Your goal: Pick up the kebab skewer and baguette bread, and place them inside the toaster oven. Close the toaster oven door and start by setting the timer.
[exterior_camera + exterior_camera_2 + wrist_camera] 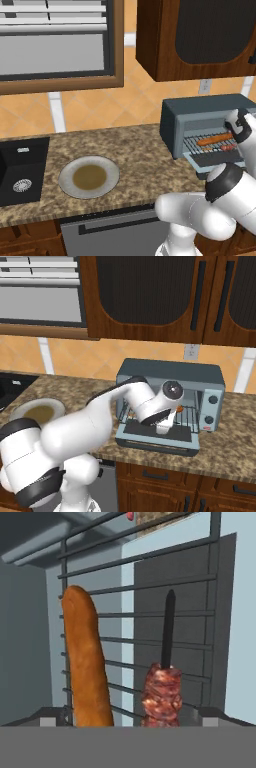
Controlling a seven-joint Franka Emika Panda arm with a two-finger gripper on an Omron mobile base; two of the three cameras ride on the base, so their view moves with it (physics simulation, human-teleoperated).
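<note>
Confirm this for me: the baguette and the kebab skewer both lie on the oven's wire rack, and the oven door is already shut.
Not quite. The baguette bread and the kebab skewer do lie side by side on the wire rack, but the toaster oven door is dropped open, not shut, as the right base view shows.
</note>
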